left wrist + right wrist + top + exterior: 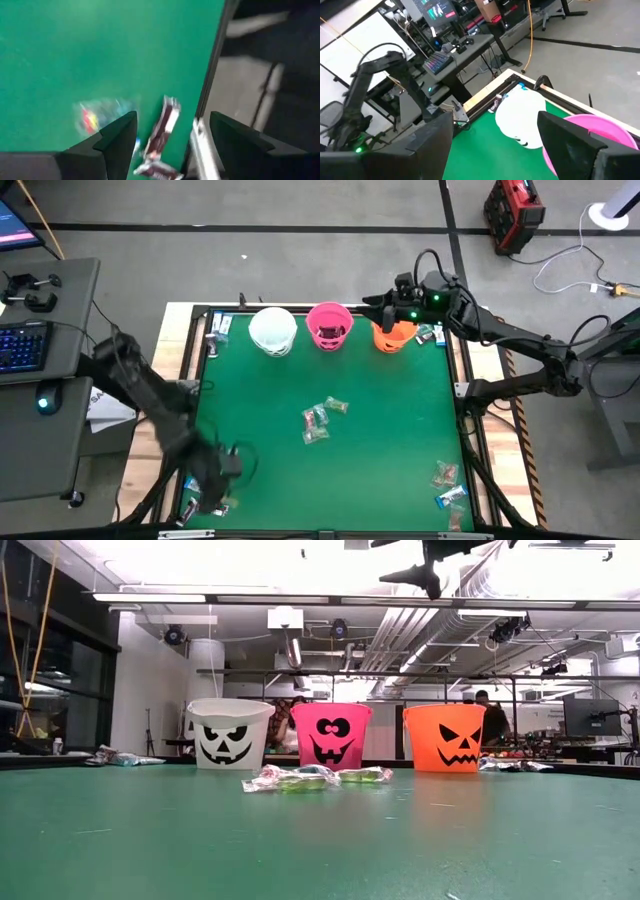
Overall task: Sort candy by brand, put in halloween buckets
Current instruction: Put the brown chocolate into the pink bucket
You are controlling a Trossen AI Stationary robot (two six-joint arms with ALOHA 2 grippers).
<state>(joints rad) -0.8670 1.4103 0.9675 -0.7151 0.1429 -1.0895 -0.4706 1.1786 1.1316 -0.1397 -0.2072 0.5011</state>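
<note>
Left gripper (pixel 170 137): fingers spread, empty, over a dark candy (pixel 161 131) at the tabletop's (pixel 390 430) near-left edge. Right gripper (pixel 495 135): fingers spread above the orange bucket (pixel 392 336); white bucket (pixel 272 331) and pink bucket (pixel 329 324) stand alongside

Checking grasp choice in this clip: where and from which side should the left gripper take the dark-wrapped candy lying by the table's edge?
Grip the dark-wrapped candy across its narrow middle, coming straight down from above. It lies flat on the green table, long and thin, beside the rim, so a side approach has no room. The left gripper is open, fingers well above it.
</note>
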